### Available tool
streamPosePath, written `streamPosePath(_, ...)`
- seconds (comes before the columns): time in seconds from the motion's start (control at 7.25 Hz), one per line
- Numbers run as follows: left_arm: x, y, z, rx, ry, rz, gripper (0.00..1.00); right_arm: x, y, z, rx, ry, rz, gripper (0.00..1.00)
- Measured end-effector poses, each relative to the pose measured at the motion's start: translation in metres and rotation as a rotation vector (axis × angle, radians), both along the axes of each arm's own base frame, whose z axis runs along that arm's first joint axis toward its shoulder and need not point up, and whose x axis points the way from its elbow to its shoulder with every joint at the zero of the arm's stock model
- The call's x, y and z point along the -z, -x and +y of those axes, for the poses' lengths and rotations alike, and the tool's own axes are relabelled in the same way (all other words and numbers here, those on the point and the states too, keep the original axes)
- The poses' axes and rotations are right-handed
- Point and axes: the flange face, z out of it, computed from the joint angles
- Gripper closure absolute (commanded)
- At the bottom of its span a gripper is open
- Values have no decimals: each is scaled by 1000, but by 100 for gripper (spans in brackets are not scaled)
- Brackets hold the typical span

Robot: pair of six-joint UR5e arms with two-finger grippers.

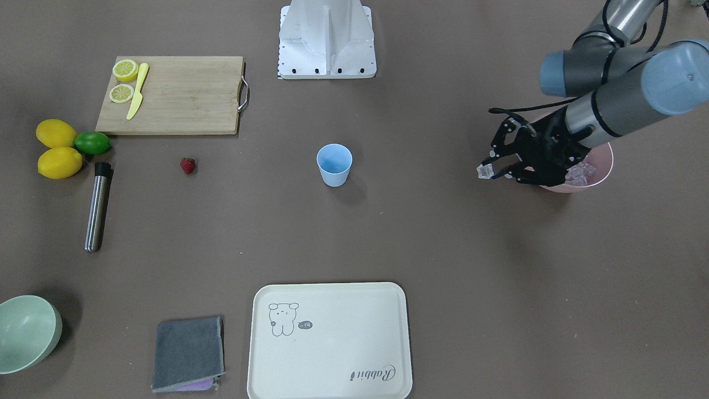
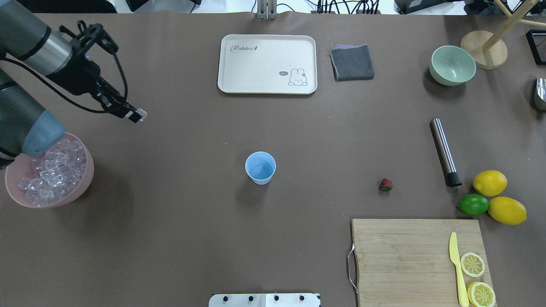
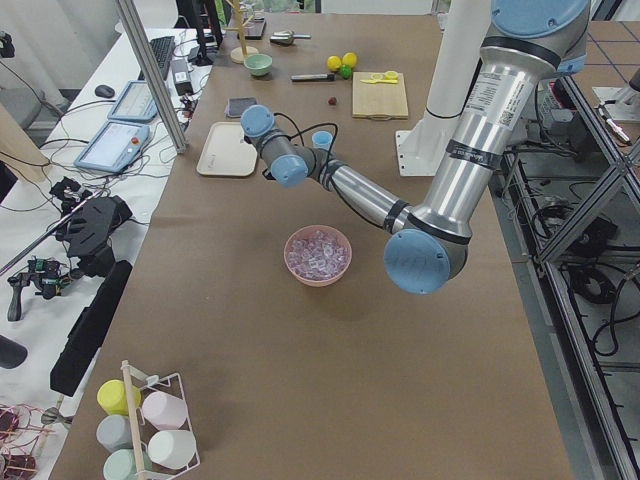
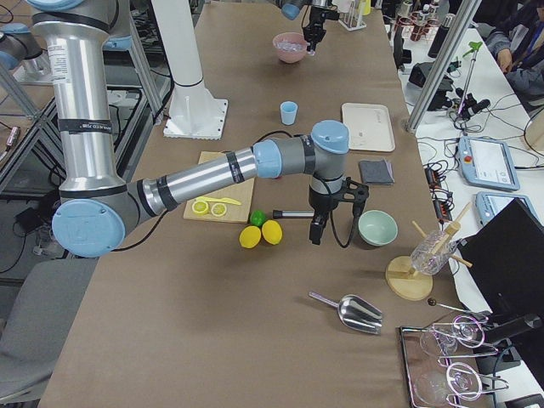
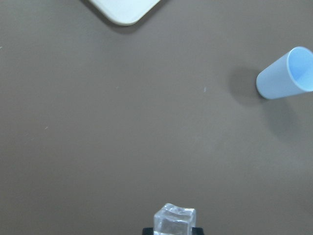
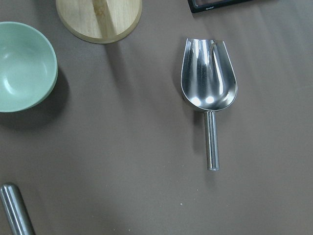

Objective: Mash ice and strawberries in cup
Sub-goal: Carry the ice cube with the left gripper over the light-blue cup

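though aloft, ice (image 1: 485, 172) between left jaws

My table (image 2: 170, 238), brown: cup (image 2: 260, 167), strawberry (image 2: 386, 184), pink bowl (image 2: 82, 189), tray (image 2: 256, 68), grey cloth (image 2: 352, 62), steel muddler (image 2: 443, 151), lemons (image 2: 489, 182), lime (image 2: 473, 204), cutting board (image 2: 401, 256).

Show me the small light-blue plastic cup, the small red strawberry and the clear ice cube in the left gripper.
small light-blue plastic cup (image 2: 260, 167), overhead view, on its inside bottom.
small red strawberry (image 2: 386, 185), overhead view, on its red body.
clear ice cube (image 5: 174, 223), left wrist view, on its front face.
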Motion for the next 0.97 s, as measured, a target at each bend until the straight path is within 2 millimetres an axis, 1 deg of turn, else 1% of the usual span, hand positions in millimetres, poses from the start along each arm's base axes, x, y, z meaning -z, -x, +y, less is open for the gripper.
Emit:
streamPosePath(0.14,26,-25,6,-6,18,9,100,0,0,0,0,-1,1,0)
streamPosePath(0.41,65,-74,24,9,30,11,100,1,0,0,-2,0,1,0)
streamPosePath(0.55,79,-102,38,27,31,13,100,0,0,1,-4,2,1,0)
streamPosePath(0.69,88,-130,53,48,32,25,100,0,0,1,-4,3,2,0)
streamPosePath(0.97,99,-175,81,82,41,63,100,-1,0,2,-4,3,4,0)
